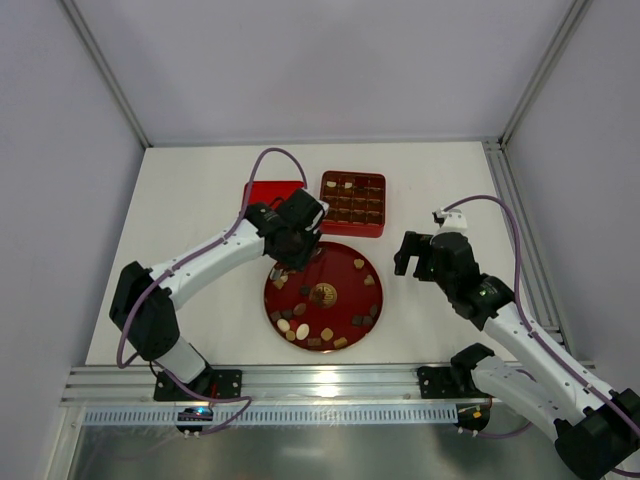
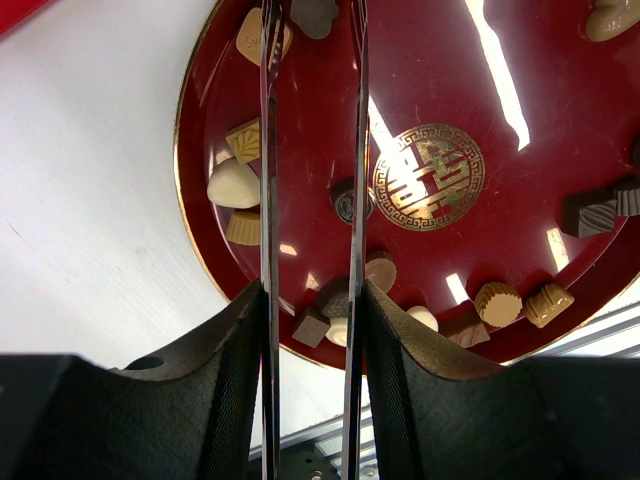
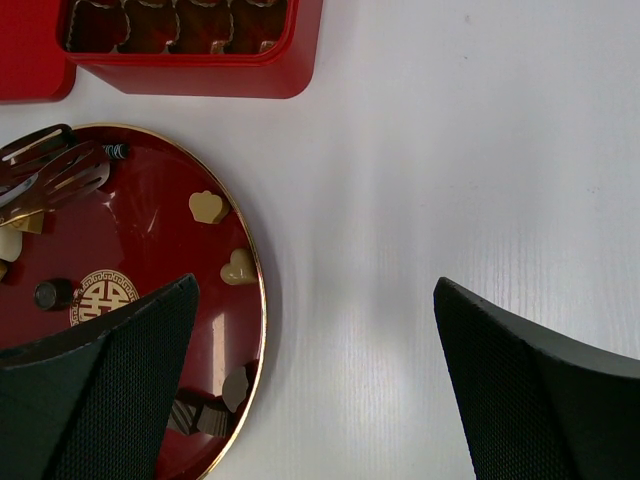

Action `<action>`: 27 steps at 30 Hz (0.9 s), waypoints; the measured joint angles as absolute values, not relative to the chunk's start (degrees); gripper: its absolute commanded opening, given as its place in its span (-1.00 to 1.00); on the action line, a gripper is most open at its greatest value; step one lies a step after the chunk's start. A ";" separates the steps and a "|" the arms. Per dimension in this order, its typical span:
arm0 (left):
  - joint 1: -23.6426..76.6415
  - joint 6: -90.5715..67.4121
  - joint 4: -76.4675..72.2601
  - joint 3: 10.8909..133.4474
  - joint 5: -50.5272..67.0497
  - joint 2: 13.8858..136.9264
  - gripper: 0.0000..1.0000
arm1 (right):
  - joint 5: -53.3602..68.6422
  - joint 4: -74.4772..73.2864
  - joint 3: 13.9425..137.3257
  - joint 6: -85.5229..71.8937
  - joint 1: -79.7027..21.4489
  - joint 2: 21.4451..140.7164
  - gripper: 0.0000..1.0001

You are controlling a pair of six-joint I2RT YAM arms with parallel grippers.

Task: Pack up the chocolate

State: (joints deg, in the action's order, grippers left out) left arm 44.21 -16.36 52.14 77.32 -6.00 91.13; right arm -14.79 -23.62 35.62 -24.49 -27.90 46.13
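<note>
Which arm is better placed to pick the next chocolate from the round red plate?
Left: the left gripper holds thin metal tongs over the chocolate pieces on the round red plate; the right gripper hangs open, empty, above white table beside it.

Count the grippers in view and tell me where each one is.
2. The left gripper is over the far left edge of the red plate, shut on metal tongs. The right gripper is open above the table, right of the plate. Neither is hidden.
</note>
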 measured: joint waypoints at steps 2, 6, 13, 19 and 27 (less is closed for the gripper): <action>44.25 -16.36 52.14 77.32 -5.98 91.13 -0.18 | -14.79 -23.62 35.59 -24.56 -27.90 46.13 0.99; 44.40 -16.32 52.14 77.32 -5.96 91.15 -0.20 | -14.79 -23.62 35.55 -24.56 -27.90 46.13 0.99; 45.45 -16.29 52.56 77.32 -5.93 91.37 -0.23 | -14.81 -23.62 35.55 -24.56 -27.90 46.11 0.99; 46.54 -16.32 53.32 77.32 -5.96 91.94 -0.24 | -14.79 -23.62 35.55 -24.56 -27.90 46.13 1.00; 46.76 -16.32 53.54 77.47 -6.48 92.68 -0.24 | -14.79 -23.62 35.55 -24.53 -27.90 46.13 0.99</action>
